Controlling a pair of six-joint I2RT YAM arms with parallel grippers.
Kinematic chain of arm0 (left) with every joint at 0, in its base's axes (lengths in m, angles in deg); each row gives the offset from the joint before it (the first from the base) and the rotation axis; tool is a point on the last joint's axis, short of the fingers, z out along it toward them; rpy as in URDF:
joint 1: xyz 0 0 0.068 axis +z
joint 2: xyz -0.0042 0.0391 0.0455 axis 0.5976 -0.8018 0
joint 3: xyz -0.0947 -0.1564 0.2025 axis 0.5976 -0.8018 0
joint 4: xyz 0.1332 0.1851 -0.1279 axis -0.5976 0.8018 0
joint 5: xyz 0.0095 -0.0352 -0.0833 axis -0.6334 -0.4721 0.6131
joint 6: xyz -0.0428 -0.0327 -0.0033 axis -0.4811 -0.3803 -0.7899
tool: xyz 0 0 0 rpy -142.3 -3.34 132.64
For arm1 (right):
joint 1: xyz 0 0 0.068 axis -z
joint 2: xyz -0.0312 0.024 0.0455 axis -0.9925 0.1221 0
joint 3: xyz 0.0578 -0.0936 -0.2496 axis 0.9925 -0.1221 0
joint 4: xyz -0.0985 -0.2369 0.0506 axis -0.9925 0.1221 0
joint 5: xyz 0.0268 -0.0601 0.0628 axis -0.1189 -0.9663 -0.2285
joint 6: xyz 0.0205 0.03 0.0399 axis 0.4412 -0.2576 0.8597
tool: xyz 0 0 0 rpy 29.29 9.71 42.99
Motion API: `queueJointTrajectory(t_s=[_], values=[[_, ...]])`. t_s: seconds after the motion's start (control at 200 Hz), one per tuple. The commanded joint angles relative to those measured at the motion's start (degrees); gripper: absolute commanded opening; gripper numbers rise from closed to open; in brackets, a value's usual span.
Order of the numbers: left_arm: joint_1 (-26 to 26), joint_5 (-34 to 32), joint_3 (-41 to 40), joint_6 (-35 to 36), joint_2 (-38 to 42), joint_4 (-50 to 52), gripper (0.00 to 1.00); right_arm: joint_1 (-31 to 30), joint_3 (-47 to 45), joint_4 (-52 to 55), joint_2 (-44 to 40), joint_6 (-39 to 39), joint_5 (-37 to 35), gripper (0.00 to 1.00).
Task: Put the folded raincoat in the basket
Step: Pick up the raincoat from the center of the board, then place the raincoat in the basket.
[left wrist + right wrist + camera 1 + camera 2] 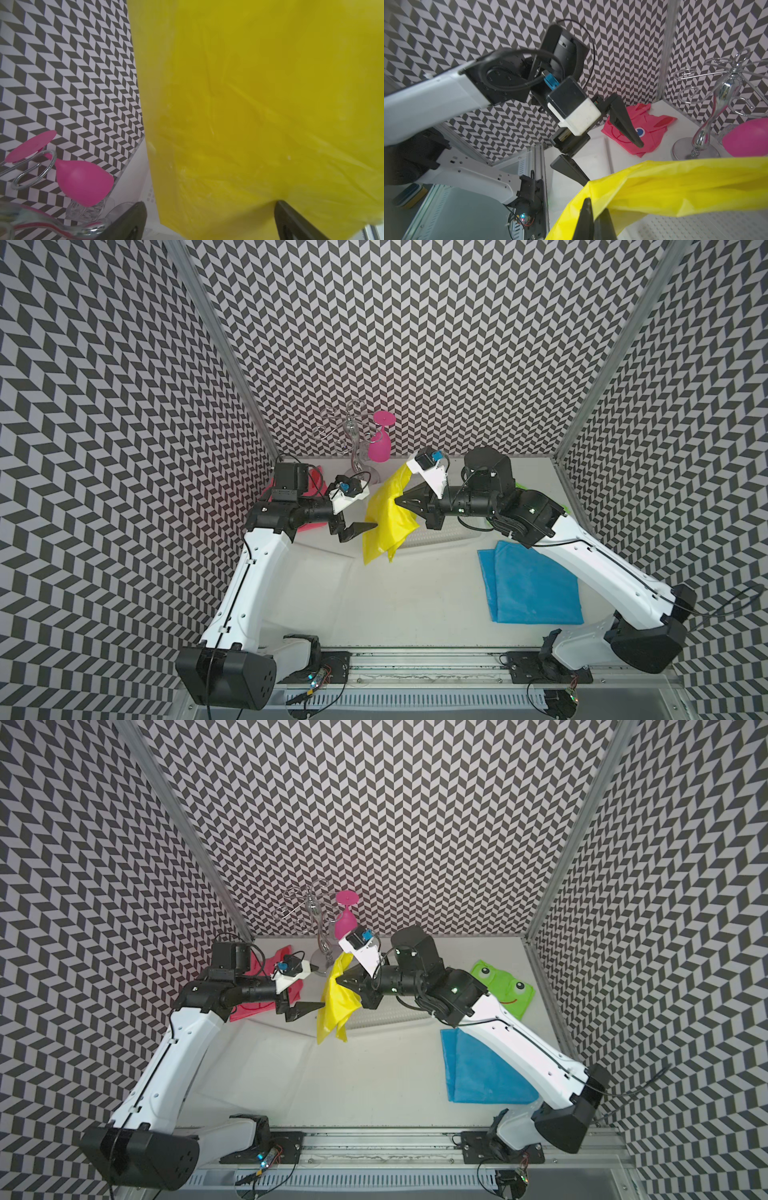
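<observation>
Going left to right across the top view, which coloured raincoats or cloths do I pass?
Red folded raincoat → yellow plastic raincoat, hanging in the air → blue folded cloth.

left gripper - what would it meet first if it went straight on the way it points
The yellow raincoat hanging from the shut right gripper. The left gripper points straight at it with open fingers; whether a tip touches it I cannot tell.
</observation>
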Motion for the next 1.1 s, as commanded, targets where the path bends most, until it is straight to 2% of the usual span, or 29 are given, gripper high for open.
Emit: queueJointTrajectory(t_s=[0.0,0.08,0.21,0.295,0.411,0.531,0.751,0.871,0.916,0.921,0.941,1.097], values=[[4.18,-2.2,4.62,-2.88,2.13,3.43,0.99,0.07,-0.18,-13.72,0.91,6.31,2.31,0.0],[8.03,-4.34,5.18,-7.06,3.06,1.83,0.99,-0.02,0.52,-18.28,3.13,9.44,4.55,0.0],[15.63,-12.94,3.04,-24.25,4.81,-9.63,1.0,-0.19,1.06,-24.84,6.52,12.36,6.01,0.0],[21.14,-18.1,1.73,-31.77,4.93,-15.44,1.0,-0.35,2.18,-26.86,9.37,13.33,6.09,0.0],[27.97,-16.79,-0.18,-36.7,4.39,-19.74,1.0,-1.14,5.65,-28.64,14.61,13.75,6.31,0.0],[31.68,-13.99,-1.44,-38.12,2.81,-20.49,1.0,-1.69,10.47,-29.87,19.97,13.75,6.31,0.0],[31.94,-12.34,-9.75,-37.92,2.07,-26.91,1.0,-1.8,23.08,-27.28,33.12,13.75,6.31,0.0],[31.34,-12.96,-14.75,-40.05,0.59,-31.64,0.99,-0.38,26.42,-24.22,37.31,13.75,6.31,0.0],[30.35,-12.99,-15.86,-40.3,-0.44,-32.39,1.0,0.42,26.4,-22.03,38.03,13.88,6.49,0.0],[30.17,-12.96,-15.94,-40.23,-0.59,-32.44,1.0,0.66,26.35,-21.81,38.11,18.13,4.86,0.0],[29.47,-13.05,-16.42,-40.12,-1.06,-32.55,1.0,1.23,26.07,-21.14,38.19,19.74,3.43,0.0],[20.93,-18.47,-18.53,-38.16,-3.83,-32.3,1.0,5.54,22.88,-15.27,36.4,19.71,6.72,0.0]])
